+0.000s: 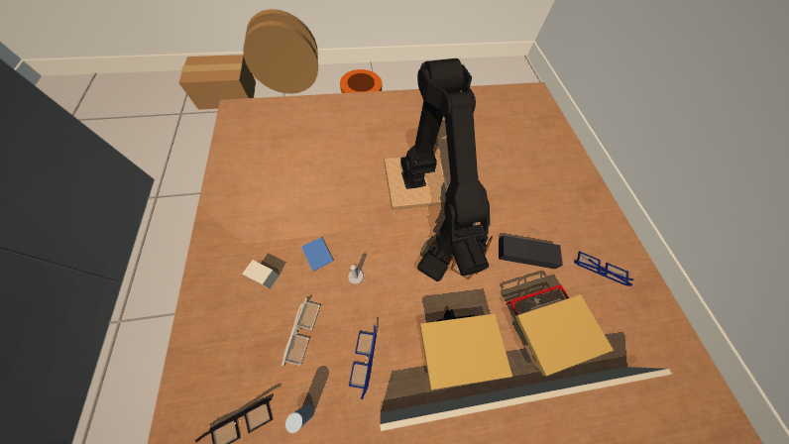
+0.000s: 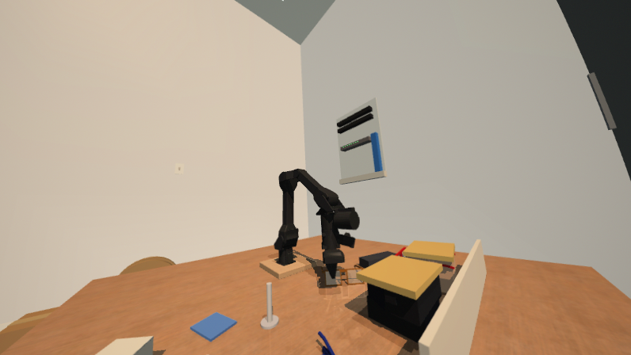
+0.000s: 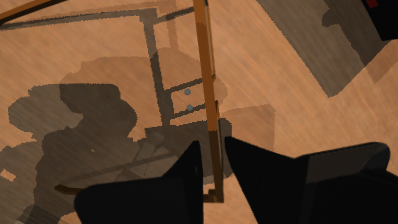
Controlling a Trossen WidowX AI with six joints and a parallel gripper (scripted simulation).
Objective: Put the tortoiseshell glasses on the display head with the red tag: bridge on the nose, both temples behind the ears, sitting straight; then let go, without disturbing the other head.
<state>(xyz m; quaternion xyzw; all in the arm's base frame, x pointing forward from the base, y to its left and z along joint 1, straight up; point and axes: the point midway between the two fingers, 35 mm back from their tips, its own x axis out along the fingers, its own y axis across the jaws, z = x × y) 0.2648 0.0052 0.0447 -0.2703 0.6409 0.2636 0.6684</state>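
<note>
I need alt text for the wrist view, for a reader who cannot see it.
The hand's two black fingers stand apart around the tortoiseshell glasses, seen edge-on. Shadows fall across the wooden table below.

On table (image 1: 303,154) (image 2: 154,299): right head (image 1: 463,353) (image 2: 399,274) beside left head (image 1: 563,333) (image 2: 429,249) | behind both: upright panel (image 1: 524,401) (image 2: 459,295) | right of both: peg stand (image 1: 355,276) (image 2: 269,304)

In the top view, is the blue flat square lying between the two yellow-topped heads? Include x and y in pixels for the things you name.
No, the blue flat square (image 1: 317,254) (image 2: 213,326) lies well away from them, beside the small post (image 1: 355,275) (image 2: 269,304).
</note>
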